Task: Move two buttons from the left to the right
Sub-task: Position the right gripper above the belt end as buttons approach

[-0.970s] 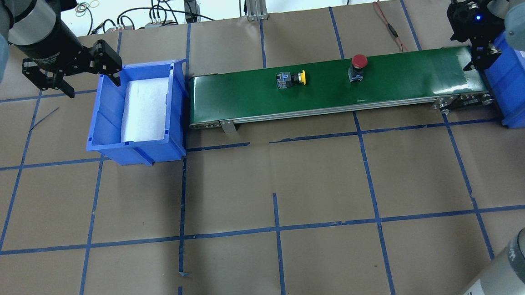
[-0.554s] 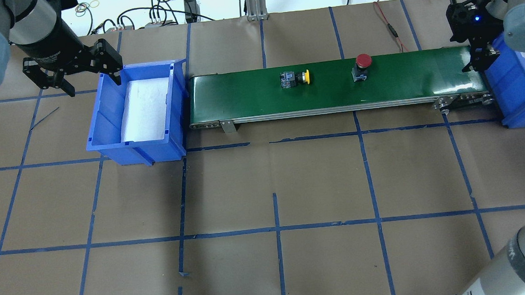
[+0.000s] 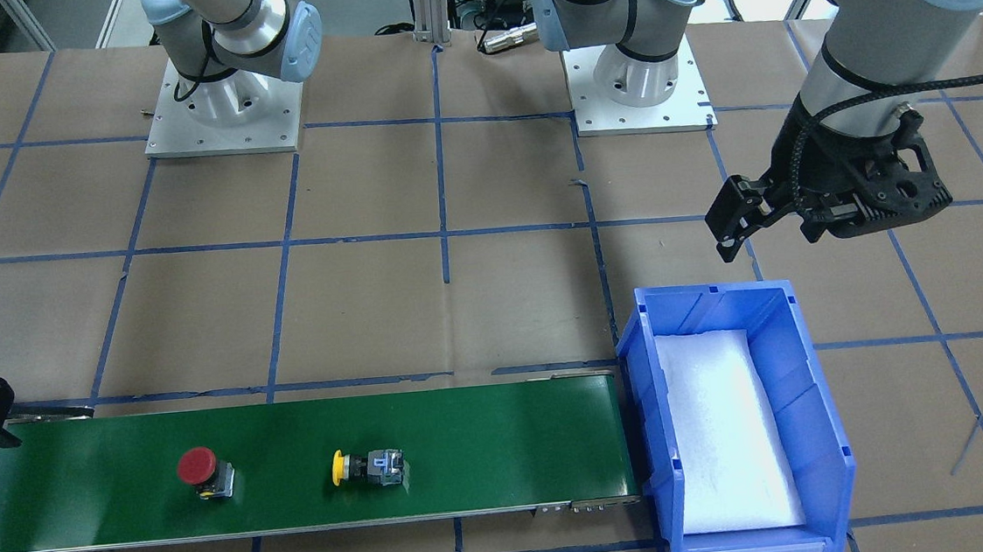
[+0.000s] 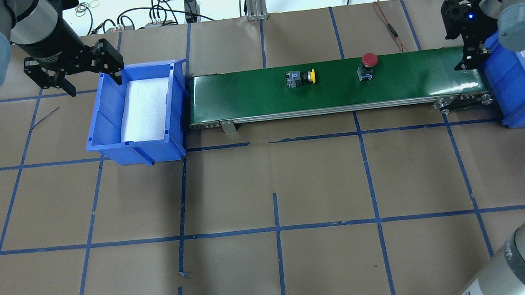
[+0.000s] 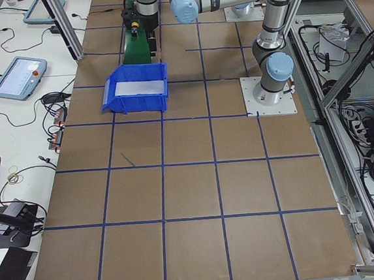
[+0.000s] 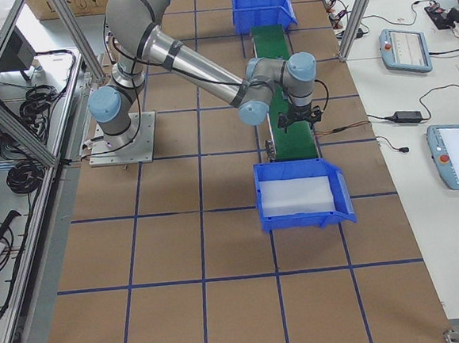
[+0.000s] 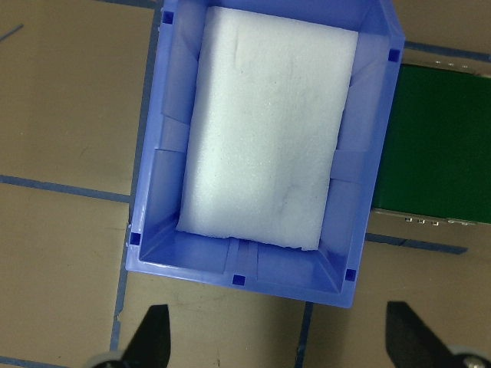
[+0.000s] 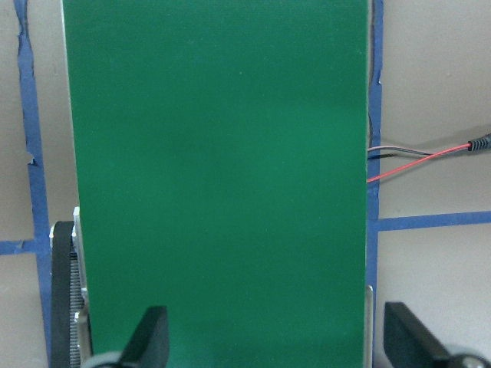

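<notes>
Progress: red mushroom-capped button point(image 4: 368, 66) and yellow-capped button point(image 4: 301, 78) rode the green conveyor belt point(image 4: 413, 76) rightward, nearer pickup. Both the left gripper point(image 7: 276, 337) and right gripper point(image 8: 275, 330) gape empty.

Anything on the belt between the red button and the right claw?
Nothing: only bare green belt between the red button and the right claw, per the overhead view.
</notes>
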`<action>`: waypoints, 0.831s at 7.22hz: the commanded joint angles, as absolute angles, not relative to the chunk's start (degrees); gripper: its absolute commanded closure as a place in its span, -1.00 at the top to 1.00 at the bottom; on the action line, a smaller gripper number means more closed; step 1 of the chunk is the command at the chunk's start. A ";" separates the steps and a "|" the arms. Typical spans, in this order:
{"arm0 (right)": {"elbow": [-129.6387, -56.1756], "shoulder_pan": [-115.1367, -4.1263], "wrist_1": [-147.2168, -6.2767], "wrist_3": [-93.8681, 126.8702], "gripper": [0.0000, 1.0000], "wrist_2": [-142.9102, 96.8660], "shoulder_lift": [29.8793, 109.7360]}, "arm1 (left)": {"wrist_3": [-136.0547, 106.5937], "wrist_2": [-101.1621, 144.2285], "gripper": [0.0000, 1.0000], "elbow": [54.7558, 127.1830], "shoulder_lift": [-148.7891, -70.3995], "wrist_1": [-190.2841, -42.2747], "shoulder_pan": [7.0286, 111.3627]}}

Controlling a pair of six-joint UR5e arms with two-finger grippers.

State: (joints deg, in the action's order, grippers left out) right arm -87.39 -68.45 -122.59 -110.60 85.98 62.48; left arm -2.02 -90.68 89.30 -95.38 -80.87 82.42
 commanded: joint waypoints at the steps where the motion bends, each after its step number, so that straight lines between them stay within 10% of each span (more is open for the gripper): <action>1: -87.54 -71.26 -122.96 -108.47 0.97 86.39 62.40 | -2.02 -90.53 1.00 89.30 -95.45 -81.12 82.44; 6: -87.71 -71.72 -121.99 -110.11 0.94 86.92 61.35 | -2.02 -90.62 1.00 89.12 -95.54 -81.47 82.35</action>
State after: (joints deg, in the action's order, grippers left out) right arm -87.71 -71.69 -122.34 -109.15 86.88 61.67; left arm -2.02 -90.61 89.17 -95.54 -81.40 82.36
